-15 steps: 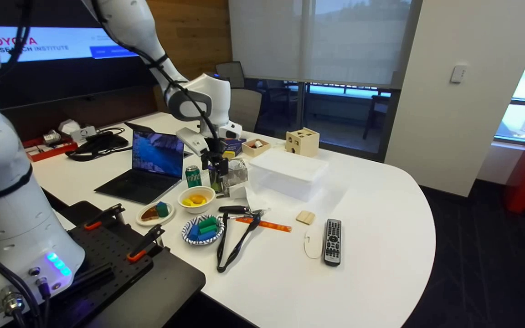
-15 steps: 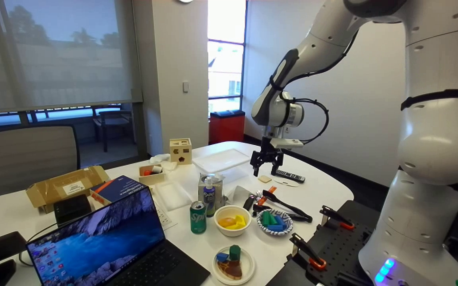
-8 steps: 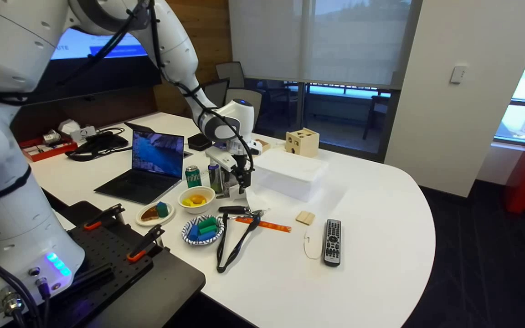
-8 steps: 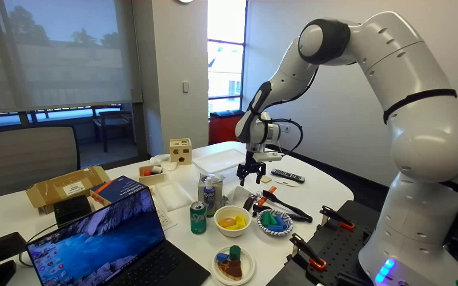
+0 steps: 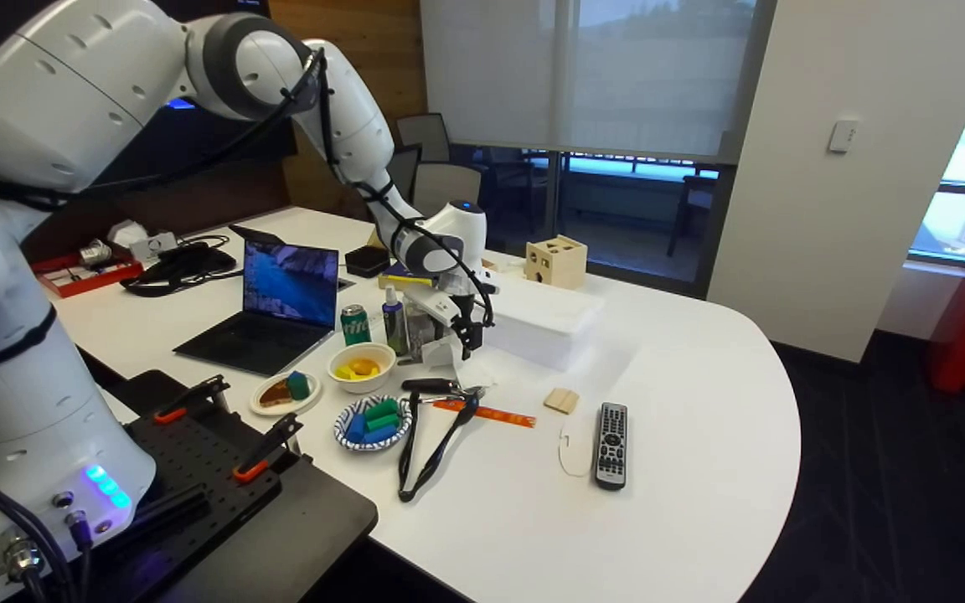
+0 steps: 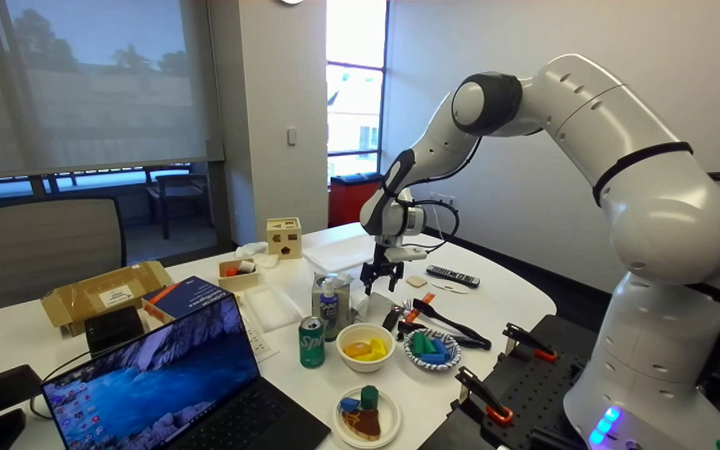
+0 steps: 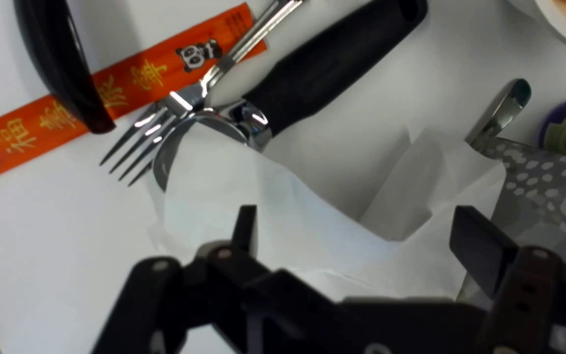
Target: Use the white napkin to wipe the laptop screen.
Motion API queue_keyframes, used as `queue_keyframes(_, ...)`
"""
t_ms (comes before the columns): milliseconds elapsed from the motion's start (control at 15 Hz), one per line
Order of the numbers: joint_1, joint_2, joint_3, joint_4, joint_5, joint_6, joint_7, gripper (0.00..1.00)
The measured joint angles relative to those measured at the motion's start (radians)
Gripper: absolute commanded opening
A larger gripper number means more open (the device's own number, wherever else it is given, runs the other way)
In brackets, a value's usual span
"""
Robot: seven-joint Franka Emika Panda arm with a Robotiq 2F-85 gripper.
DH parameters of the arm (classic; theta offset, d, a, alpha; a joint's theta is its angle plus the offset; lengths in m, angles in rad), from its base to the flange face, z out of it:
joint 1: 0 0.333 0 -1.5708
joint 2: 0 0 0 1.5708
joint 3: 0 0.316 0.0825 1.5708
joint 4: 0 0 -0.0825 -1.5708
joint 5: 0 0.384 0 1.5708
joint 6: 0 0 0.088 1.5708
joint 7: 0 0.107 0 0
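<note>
Pre-grasp step, I judged: my gripper (image 7: 355, 216), jaws spread, hovered over the white napkin (image 7: 322, 246). The next move called for a gentle descent, then a pinch.

The arm (image 6: 604, 115) arches, fingers (image 7: 482, 248) apart and pointing down.

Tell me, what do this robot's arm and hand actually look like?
The arm is glossy white with rounded, tube-like sections and a dark grey joint ring. Black cables run along it, held by black straps. Blue lights glow on its base. The hand, or gripper, is black and angular, with two blocky fingers.
</note>
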Motion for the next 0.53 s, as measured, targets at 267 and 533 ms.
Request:
queue_keyframes(267, -0.021, 0.079, 0.040, 0.080, 0.000, 0.000, 0.000, 1.00)
queue_keyframes(533, -0.025, 0.142, 0.055, 0.146, 0.000, -0.002, 0.000, 0.56)
